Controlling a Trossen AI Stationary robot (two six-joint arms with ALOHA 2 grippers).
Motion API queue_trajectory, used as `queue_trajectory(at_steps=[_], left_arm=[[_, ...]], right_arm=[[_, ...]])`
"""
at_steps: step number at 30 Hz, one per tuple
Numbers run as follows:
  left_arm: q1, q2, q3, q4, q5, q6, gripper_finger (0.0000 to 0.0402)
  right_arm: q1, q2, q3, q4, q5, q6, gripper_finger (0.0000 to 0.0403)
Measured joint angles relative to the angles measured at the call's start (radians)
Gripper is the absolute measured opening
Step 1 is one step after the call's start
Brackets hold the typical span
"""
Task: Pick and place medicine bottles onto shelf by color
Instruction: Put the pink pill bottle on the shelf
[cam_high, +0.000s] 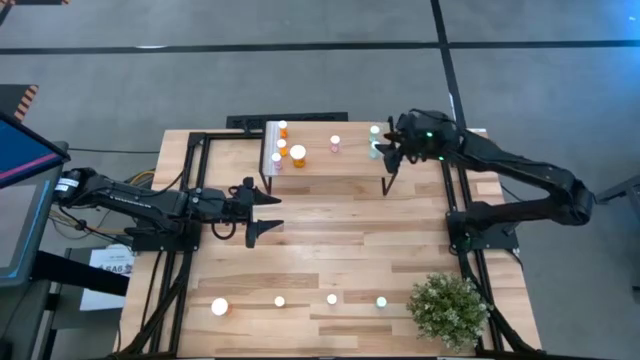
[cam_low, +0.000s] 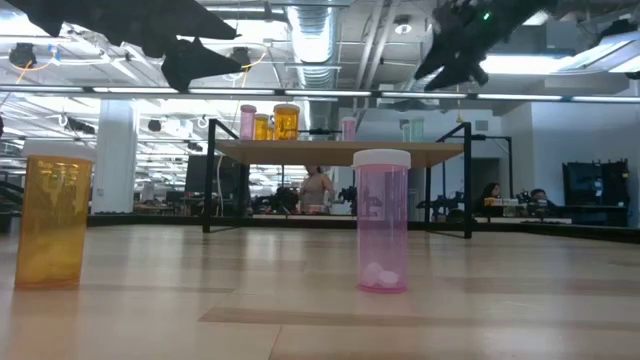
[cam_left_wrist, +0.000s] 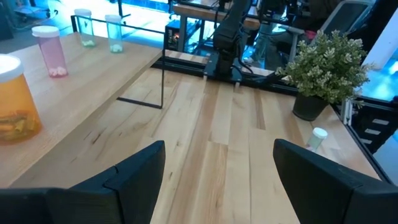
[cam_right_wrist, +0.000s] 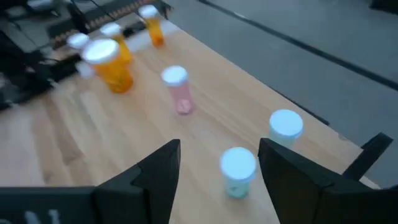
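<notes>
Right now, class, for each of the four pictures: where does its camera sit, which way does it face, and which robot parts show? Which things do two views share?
High view: overhead, facing down; both arms, shelf, potted plant.
Low view: tabletop height, facing the room; pink bottle, both arms overhead.
Left wrist view: behind the open left gripper, looking across table.
Right wrist view: above shelf; open right gripper over teal bottle.
Shared: high and left wrist views both show the plant; all four show the shelf.
</notes>
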Motion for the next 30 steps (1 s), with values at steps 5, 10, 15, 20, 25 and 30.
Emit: queue_trajectory(at_steps=[5,10,15,20,25,30], left_arm=[[0.000,0.000,0.000,-0.004,0.030,-0.025,0.0286],[0.000,0.000,0.000,-0.003,0.035,-0.026,0.0286],[0.000,0.000,0.000,0.000,0.034,-0.028,0.0286],[-0.005,0.000,0.000,-0.002,0.036,-0.035,0.0286],[-0.005,0.000,0.000,0.008,0.044,-0.019,0.0286],[-0.005,-0.025,0.000,0.002,0.124,-0.005,0.0286]], right_arm=[[0.088,-0.070,0.000,0.000,0.000,0.025,0.0239],[0.234,-0.099,0.000,0.004,0.001,0.024,0.0238],[0.413,-0.087,0.000,0.046,0.014,0.018,0.0238],[0.617,-0.046,0.002,0.108,0.111,0.017,0.0238],[0.789,0.053,0.000,0.148,0.136,-0.007,0.0238],[0.917,0.198,0.000,0.206,0.136,-0.002,0.0238]])
